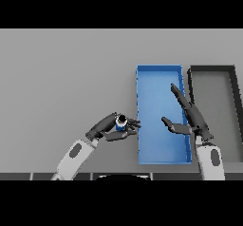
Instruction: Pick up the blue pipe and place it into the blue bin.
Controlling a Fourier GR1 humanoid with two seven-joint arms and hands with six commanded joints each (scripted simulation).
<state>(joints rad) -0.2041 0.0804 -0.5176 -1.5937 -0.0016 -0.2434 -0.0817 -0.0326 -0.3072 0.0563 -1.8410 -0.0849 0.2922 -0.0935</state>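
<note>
A short blue pipe (121, 122) with a dark open end sits in my left hand (108, 127), whose fingers and thumb curl round it. The hand holds it just left of the blue bin (159, 71), close to the bin's left wall. The bin is a long rectangular tray lying lengthwise away from me. My right hand (191, 117) hovers over the bin's right side, fingers straight and thumb spread, holding nothing.
A dark grey bin (211, 69) stands directly right of the blue bin, their walls nearly touching. The grey table (66, 78) stretches to the left and beyond both bins.
</note>
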